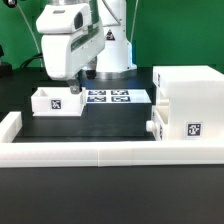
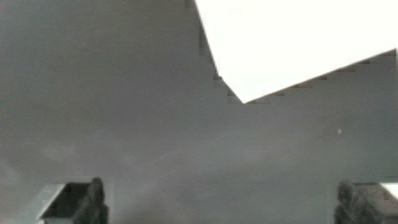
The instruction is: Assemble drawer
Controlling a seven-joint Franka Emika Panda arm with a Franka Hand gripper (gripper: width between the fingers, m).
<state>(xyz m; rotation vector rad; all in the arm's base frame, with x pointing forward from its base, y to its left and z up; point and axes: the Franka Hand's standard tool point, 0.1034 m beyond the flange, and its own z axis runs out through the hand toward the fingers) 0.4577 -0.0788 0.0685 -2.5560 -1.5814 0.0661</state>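
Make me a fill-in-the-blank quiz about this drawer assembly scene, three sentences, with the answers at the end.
1. The jaws are ___, not shut, with nothing between them.
2. In the exterior view, the small tray sits to the ___ of the marker board.
3. The tall casing stands on the exterior view's ___ side.
Missing words: open; left; right.

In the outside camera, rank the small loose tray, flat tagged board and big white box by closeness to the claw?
1. Small tray, beside the gripper on the exterior view's left; the marker board, on the right, is too close to separate.
2. Casing, far to that view's right.
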